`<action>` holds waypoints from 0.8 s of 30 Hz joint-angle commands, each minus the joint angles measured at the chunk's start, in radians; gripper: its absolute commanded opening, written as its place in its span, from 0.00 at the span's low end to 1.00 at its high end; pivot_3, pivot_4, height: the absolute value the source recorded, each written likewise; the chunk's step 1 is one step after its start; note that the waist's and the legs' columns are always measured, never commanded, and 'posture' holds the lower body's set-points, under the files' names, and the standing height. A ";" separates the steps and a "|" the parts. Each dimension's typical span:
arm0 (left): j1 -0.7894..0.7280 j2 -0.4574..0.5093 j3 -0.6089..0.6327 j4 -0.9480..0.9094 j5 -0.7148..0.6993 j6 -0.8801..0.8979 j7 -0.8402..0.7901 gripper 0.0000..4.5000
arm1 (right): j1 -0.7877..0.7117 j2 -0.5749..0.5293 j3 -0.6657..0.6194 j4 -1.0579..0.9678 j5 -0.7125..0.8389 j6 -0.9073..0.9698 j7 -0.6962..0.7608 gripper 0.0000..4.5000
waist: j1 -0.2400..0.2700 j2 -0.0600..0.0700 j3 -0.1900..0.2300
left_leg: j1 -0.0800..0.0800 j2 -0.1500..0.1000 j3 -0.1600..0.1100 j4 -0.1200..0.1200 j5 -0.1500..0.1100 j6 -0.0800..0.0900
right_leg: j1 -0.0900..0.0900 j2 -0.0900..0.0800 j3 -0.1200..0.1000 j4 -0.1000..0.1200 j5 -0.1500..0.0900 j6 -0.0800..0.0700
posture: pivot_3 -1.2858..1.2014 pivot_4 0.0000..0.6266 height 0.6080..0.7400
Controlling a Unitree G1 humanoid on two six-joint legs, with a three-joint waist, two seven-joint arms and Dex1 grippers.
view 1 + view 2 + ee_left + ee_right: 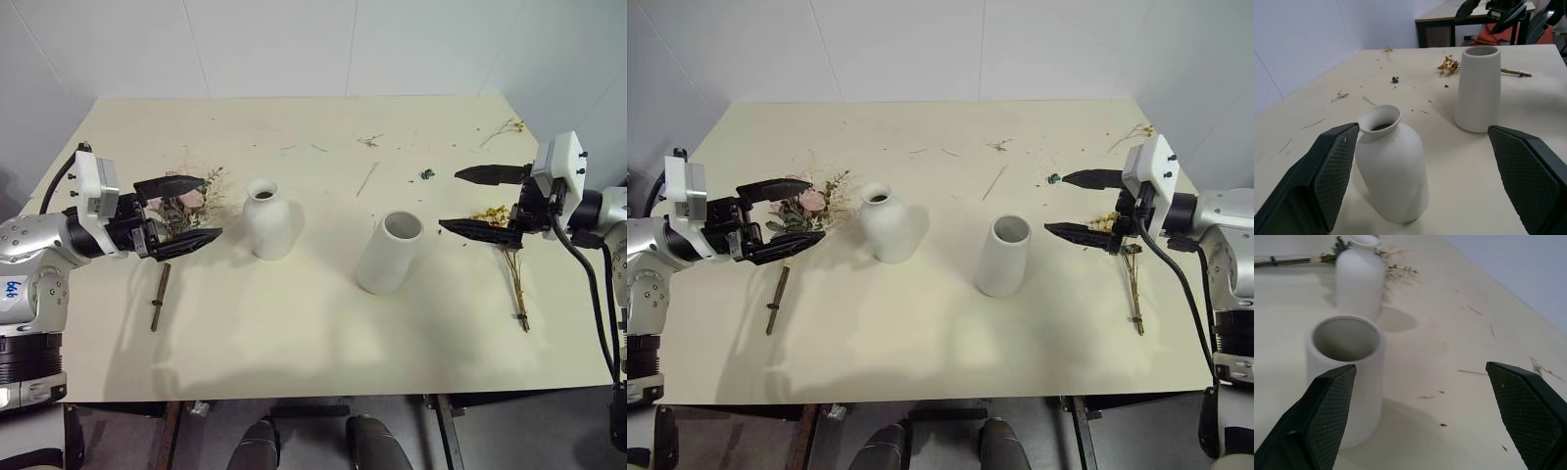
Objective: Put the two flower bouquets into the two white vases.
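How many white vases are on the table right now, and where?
2. The bottle-shaped vase stands left of centre, beside the rose bouquet. The cylinder vase stands right of centre, nearer the yellow dried bunch. Both are upright and empty.

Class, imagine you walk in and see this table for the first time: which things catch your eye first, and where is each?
Two white vases stand mid-table: a bottle-shaped vase toward the left and a wide-mouthed cylinder vase toward the right, both empty. Two open black hands face inward, the left hand above a pink rose bouquet lying left of the bottle-shaped vase, the right hand over a slim yellow bouquet near the right edge. Loose twigs litter the far tabletop.
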 commanded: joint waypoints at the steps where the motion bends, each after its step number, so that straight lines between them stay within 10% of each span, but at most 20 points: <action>1: -0.018 0.005 0.012 -0.034 -0.020 0.002 -0.003 1.00 | -0.024 0.002 -0.020 0.024 -0.010 -0.025 -0.016 1.00 | 0.000 0.000 0.000 | 0.000 0.000 0.000 0.000 0.000 0.000 | 0.000 0.000 0.000 0.000 0.000 0.000 | 0.52 0.24 1.00; 14: -0.066 -0.025 -0.046 -0.110 -0.055 0.071 -0.031 1.00 | -0.023 -0.311 0.103 0.169 -0.165 0.394 0.009 1.00 | 0.008 0.001 0.000 | -0.001 -0.001 0.000 0.000 0.000 0.001 | 0.000 0.000 0.000 -0.002 0.000 0.000 | 0.52 0.24 1.00; 24: 0.092 0.029 0.076 -0.300 -0.118 0.167 0.047 1.00 | -0.278 -0.127 0.289 0.659 -0.390 0.371 -0.078 1.00 | -0.049 0.004 0.002 | 0.002 0.000 0.007 0.001 -0.001 0.001 | -0.001 0.000 0.006 0.000 0.001 0.002 | 0.52 0.24 1.00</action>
